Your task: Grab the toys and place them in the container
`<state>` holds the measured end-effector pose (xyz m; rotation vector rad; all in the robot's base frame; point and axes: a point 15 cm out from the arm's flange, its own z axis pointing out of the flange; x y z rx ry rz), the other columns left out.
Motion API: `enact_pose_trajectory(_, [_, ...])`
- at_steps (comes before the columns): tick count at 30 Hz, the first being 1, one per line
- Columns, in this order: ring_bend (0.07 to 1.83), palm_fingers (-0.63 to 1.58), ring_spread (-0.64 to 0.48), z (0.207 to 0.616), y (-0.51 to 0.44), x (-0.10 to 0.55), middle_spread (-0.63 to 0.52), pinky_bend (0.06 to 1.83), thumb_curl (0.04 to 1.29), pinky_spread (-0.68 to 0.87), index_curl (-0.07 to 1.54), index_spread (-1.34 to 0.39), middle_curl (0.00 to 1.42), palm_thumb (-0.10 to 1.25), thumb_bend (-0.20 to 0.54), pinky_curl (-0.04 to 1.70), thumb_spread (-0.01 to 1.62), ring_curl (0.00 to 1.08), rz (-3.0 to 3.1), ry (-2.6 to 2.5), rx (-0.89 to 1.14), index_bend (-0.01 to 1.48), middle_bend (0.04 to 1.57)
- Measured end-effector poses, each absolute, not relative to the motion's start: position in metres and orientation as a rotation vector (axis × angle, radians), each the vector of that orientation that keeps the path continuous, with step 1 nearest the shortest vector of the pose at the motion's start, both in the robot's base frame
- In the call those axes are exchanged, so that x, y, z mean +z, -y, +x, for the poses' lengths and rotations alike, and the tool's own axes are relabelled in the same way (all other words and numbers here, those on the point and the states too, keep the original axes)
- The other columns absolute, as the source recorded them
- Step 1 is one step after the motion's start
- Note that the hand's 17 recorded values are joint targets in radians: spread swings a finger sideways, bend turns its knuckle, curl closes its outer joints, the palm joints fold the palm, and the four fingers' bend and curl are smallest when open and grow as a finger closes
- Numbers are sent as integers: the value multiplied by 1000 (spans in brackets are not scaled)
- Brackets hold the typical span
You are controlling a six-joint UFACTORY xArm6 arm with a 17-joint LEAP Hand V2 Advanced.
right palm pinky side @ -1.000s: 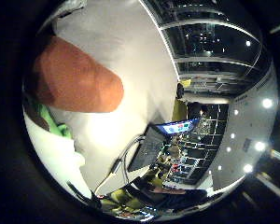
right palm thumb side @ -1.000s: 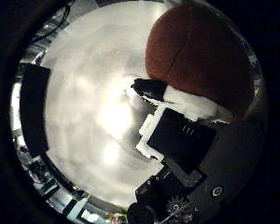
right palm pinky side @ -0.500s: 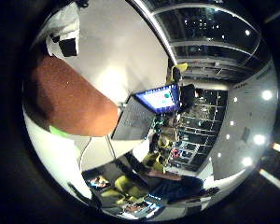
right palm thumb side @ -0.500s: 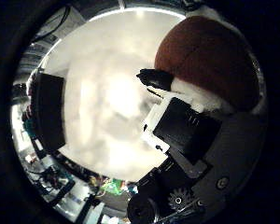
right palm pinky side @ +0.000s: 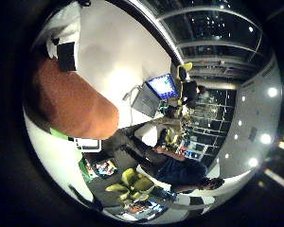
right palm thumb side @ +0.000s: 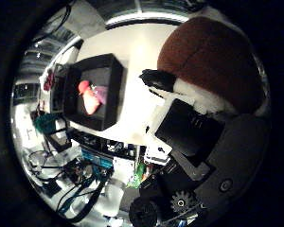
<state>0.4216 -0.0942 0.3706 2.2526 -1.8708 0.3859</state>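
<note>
My hand [right palm thumb side: 185,132] is shut on a brown plush toy [right palm thumb side: 213,66], which fills one side of the thumb side palm view and presses against a white and black finger [right palm thumb side: 159,80]. The little finger side palm view shows the same toy [right palm pinky side: 71,95] close to the palm, with a fingertip [right palm pinky side: 64,52] beside it. A black container [right palm thumb side: 112,68] stands on the white table [right palm thumb side: 147,47], some way off from the hand. A pink and red toy [right palm thumb side: 89,95] lies inside it.
A laptop [right palm pinky side: 162,87] with a lit blue screen stands near the table's edge. Past the table's edge next to the container lie shelves and clutter [right palm thumb side: 95,165]. The room beyond has ceiling lights and furniture.
Both views have swung as the hand moved with the brown toy still held. The black container with the pink toy has come into the thumb side palm view; the table looks farther away.
</note>
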Motion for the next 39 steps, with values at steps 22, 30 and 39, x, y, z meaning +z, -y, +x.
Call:
enact_pose_trajectory(22, [1415, 1214, -166, 506, -241, 386, -104, 1075, 518, -243, 598, -197, 556, 928, -32, 962, 937, 533, 3070, 1778, 579, 1129, 1295])
enact_pose_trajectory(30, [994, -15, -146, 471, -268, 347, -180, 1011, 511, -265, 438, -477, 375, 882, -29, 830, 915, 394, 3072, 1507, 449, 512, 714])
enact_pose_trajectory(39, [485, -132, 231, 449, -249, 338, 116, 704, 431, 423, 292, -493, 250, 745, -34, 544, 944, 181, 2969, 1376, 269, 160, 256])
